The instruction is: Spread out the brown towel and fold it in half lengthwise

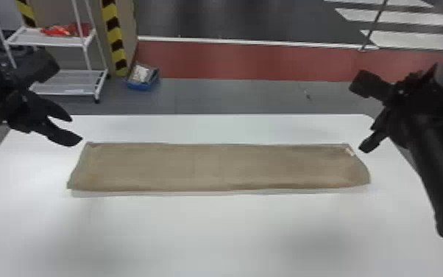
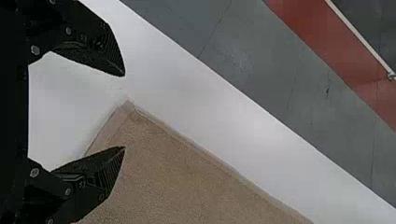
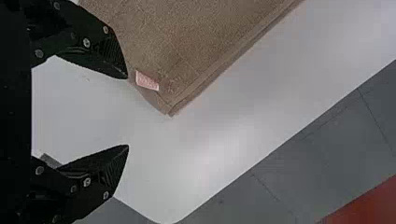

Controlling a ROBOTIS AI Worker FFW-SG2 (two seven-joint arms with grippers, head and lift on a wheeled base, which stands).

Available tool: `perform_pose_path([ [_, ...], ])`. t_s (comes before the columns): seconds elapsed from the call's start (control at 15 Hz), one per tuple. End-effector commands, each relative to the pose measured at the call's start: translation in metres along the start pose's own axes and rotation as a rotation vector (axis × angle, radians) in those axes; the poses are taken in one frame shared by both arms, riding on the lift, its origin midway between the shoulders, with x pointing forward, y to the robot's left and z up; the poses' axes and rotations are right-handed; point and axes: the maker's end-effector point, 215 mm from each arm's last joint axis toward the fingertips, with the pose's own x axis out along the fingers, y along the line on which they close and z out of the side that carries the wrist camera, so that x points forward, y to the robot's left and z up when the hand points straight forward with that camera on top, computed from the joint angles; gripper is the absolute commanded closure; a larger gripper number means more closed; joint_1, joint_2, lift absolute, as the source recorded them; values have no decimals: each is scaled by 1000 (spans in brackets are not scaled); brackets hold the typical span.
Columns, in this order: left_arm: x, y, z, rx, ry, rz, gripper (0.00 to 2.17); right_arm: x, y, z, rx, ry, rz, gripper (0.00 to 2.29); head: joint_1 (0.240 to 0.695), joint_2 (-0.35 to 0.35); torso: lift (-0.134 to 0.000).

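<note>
The brown towel (image 1: 209, 165) lies flat on the white table as a long strip running left to right, a small pale label at its far right corner. My left gripper (image 1: 77, 129) is above the table by the towel's far left corner, open and empty. My right gripper (image 1: 366, 138) stands open just beyond the far right corner. In the left wrist view, my left gripper (image 2: 124, 111) has its fingers apart around the level of a corner of the towel (image 2: 177, 177). In the right wrist view, my right gripper (image 3: 128, 112) is spread beside the labelled corner of the towel (image 3: 201, 37).
The white table (image 1: 202, 235) extends around the towel on all sides. Beyond its far edge, on the floor, are a white wire shelf (image 1: 73, 79) at the left and a blue box (image 1: 141, 83). A yellow-and-black striped post (image 1: 114, 37) stands near the shelf.
</note>
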Motion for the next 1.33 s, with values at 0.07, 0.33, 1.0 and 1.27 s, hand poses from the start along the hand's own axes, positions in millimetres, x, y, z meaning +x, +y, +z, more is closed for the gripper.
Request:
perform_pose_path([
  [0.07, -20, 4, -12, -62, -57, 44, 46, -6, 1, -1, 86, -32, 2, 36, 671, -95, -125],
  [0.33, -73, 5, -46, -205, -230, 143, 46, -32, 25, -20, 452, -176, 65, 46, 675, -67, -125],
  [1.0, -159, -82, -122, -777, -695, 352, 60, -110, 196, -42, 964, -510, 9, 43, 695, 104, -125],
  [1.27, -172, -102, -141, -762, -805, 496, 70, -156, 186, 2, 726, -833, -178, 60, 695, 118, -125],
])
